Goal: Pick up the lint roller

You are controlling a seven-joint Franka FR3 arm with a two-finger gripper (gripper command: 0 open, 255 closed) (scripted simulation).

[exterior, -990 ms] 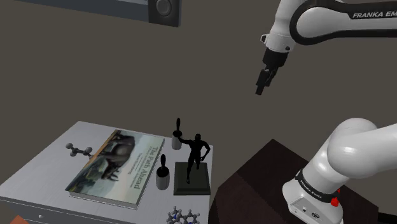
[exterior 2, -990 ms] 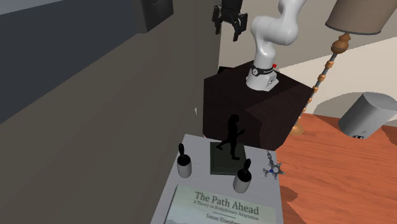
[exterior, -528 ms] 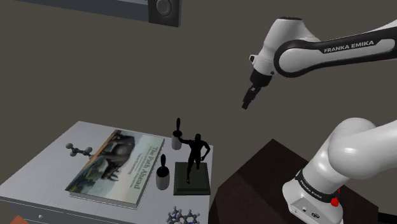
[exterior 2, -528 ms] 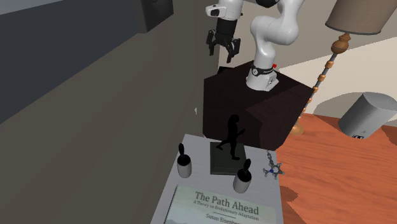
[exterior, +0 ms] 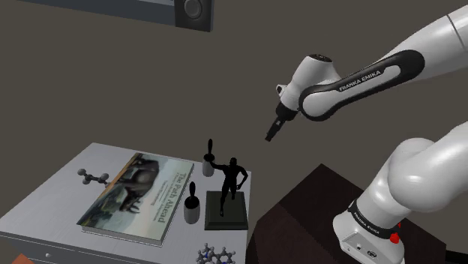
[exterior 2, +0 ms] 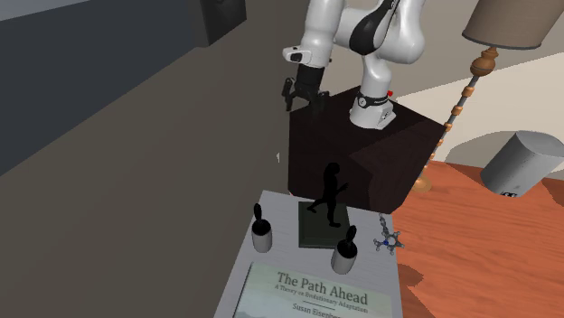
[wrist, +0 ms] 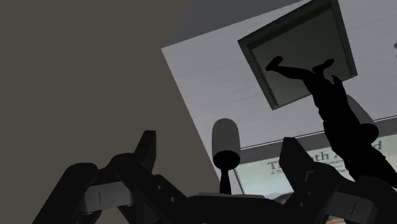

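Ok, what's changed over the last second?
The gripper came down and toward the shoulder view's left, nearer the table. Its fingers stayed open, holding nothing. The rear lint roller, front lint roller, statuette and book have not moved.

book (exterior: 135, 196) on table (exterior: 49, 199) | lint rollers (exterior: 192, 211), statuette (exterior: 231, 187) just beside book
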